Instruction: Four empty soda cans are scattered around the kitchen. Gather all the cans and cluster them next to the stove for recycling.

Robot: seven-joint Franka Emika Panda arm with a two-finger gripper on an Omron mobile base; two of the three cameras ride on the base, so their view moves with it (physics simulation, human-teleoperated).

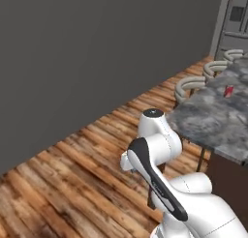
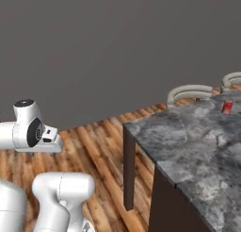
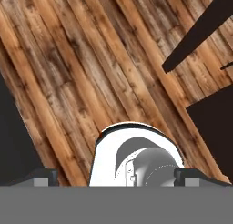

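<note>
One red soda can (image 1: 228,91) stands upright on the grey marble island counter (image 1: 213,121), well in from its near edge. It shows again toward the far right of the counter top (image 2: 227,106). My gripper (image 3: 116,177) points down at the wooden floor, far from the can. Its two dark fingertips (image 3: 43,176) stand wide apart with nothing between them, so it is open. The arm is folded close over the base (image 1: 160,150). The stove is out of view.
Curved-back stools (image 1: 189,85) (image 2: 189,92) line the island's far side. A dark island leg (image 2: 128,179) drops to the plank floor (image 1: 72,184). A plain dark grey wall (image 1: 97,48) runs behind. A steel fridge (image 1: 237,19) stands at the far right.
</note>
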